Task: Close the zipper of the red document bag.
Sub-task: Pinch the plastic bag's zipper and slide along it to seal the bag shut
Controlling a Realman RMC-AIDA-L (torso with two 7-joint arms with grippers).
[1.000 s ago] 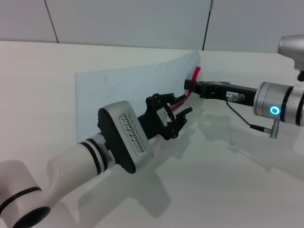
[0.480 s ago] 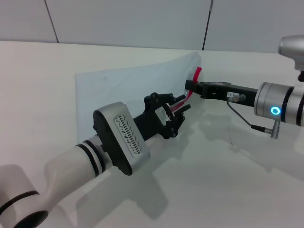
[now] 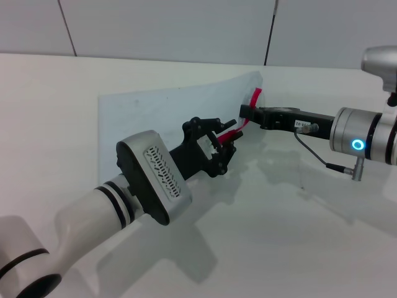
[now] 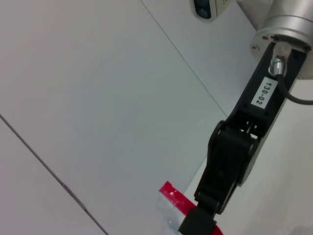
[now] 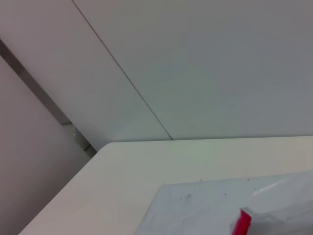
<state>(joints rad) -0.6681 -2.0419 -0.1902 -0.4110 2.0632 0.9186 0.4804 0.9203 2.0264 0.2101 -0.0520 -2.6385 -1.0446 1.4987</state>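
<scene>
The red document bag is a flat, pale blue-grey pouch lying on the white table, also seen in the right wrist view. Its zipper is a red strip along the right-hand edge, whose far end is lifted off the table. My right gripper reaches in from the right and is shut on that raised red edge; the left wrist view shows it meeting the red strip. My left gripper sits lower on the same edge, closed on the zipper with red showing between its fingers.
The white table stretches bare to the front and right of the bag. A grey panelled wall runs behind it. A table edge and corner show in the right wrist view.
My left gripper moved left and back onto the red strip, its fingers narrowing from about a third open. The right gripper and the raised bag end stayed almost still.
</scene>
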